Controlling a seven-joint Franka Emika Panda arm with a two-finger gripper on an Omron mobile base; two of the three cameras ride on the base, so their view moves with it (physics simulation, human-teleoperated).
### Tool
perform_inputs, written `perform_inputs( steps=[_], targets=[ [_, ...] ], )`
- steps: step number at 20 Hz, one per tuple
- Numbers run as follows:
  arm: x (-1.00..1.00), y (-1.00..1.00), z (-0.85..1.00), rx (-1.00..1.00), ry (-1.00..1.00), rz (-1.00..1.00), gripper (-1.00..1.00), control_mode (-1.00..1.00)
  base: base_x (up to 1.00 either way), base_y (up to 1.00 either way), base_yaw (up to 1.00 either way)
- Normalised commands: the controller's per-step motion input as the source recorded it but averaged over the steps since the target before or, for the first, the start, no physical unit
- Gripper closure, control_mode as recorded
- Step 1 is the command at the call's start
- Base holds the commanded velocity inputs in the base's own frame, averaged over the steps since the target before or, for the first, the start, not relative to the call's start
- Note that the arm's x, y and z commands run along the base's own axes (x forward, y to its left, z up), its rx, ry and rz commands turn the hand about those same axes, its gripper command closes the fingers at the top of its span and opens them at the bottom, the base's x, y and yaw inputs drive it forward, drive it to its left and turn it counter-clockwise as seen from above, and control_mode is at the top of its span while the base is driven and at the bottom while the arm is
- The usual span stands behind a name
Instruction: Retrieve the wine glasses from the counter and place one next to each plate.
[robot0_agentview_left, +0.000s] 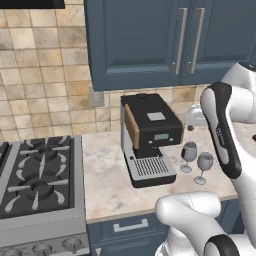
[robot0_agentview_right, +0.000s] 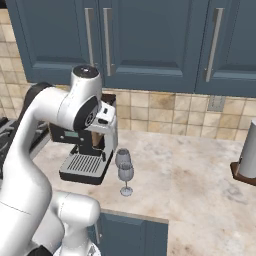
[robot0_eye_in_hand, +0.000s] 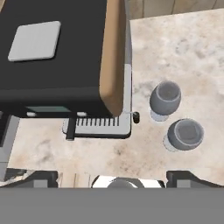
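Two clear greyish wine glasses stand upright side by side on the beige marble counter (robot0_agentview_left: 110, 180), just right of a coffee machine: the far glass (robot0_agentview_left: 189, 152) and the near glass (robot0_agentview_left: 204, 162). The right base view has them as the far glass (robot0_agentview_right: 122, 157) and the near glass (robot0_agentview_right: 126, 173). My gripper (robot0_eye_in_hand: 114, 179) is open and empty. It hangs high above the counter's front part and looks straight down. From there the far glass (robot0_eye_in_hand: 165, 97) and the near glass (robot0_eye_in_hand: 186, 134) lie ahead and to the right of the fingertips. The plates are out of view.
A black coffee machine (robot0_agentview_left: 150, 131) with a wooden side panel stands left of the glasses, its drip tray (robot0_eye_in_hand: 98, 126) close to them. A gas stove (robot0_agentview_left: 40, 180) lies further left. Navy wall cabinets (robot0_agentview_right: 150, 40) hang overhead. A grey cylinder (robot0_agentview_right: 248, 156) stands at the far right.
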Motion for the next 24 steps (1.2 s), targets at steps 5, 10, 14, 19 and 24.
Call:
perform_inputs(
  steps=[5,10,14,19,24],
  targets=[
    [-0.75,-0.25,0.00,0.06,0.00,0.00,-1.00,-1.00,0.00,0.00,0.00],
    [-0.75,-0.24,0.00,0.16,0.00,-0.07,-1.00,-1.00,0.00,0.00,0.00],
    [-0.56,-0.12,-0.02,0.21,0.00,-0.13,-1.00,-1.00,0.00,0.00,0.00],
    [-0.02,-0.03,-0.06,0.24,0.00,-0.18,-1.00,-1.00,0.00,0.00,0.00],
    [0.12,-0.30,-0.11,0.30,0.00,-0.05,-1.00,-1.00,0.00,0.00,0.00]
  ],
)
